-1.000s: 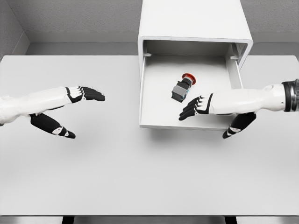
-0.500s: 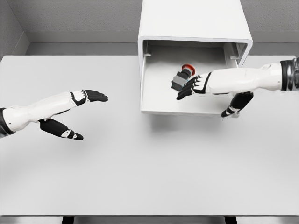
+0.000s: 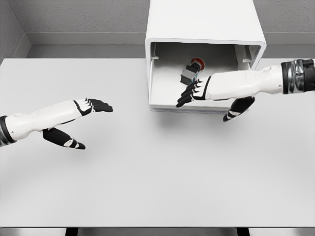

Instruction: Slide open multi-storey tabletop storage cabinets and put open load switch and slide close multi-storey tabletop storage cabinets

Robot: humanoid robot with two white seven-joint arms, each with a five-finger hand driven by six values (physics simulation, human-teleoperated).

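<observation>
One switch (image 3: 192, 72) in drawer (image 3: 162, 101) — right hand (image 3: 197, 92) seemingly touching.

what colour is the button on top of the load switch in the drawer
Red, on a grey and black body; the load switch shows in the head view.

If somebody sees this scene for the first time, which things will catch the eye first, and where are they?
The white cabinet at the back of the table stands out, its drawer partly pulled out toward the camera. Inside lies the load switch with its red button, the only colour here. The right hand reaches across the drawer front, fingers spread; the left hand hovers open over the table's left part.
</observation>
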